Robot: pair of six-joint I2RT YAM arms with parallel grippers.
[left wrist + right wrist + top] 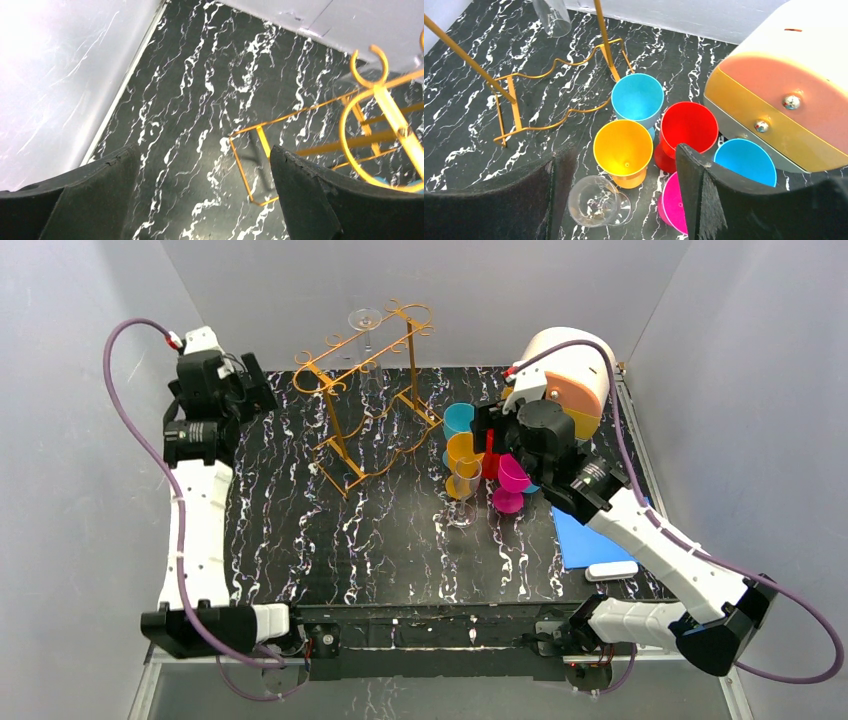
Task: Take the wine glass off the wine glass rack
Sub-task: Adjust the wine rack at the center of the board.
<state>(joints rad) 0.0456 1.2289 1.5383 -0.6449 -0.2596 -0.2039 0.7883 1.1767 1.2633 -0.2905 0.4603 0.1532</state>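
The gold wire wine glass rack (370,390) stands at the back middle of the marble table. One clear wine glass (366,325) hangs upside down from its top rails, and its bowl (551,17) shows at the top edge of the right wrist view. A second clear wine glass (596,202) stands upright on the table (462,495), below and between my right gripper's fingers, close to the left one. My right gripper (621,152) is open above it. My left gripper (205,165) is open and empty, left of the rack (380,100), high over the table.
Coloured plastic goblets cluster beside the standing glass: blue (638,97), orange (623,147), red (689,127), a second blue (745,162) and pink (671,205). A white and orange domed box (570,375) sits at the back right. A blue sheet (590,535) lies under the right arm.
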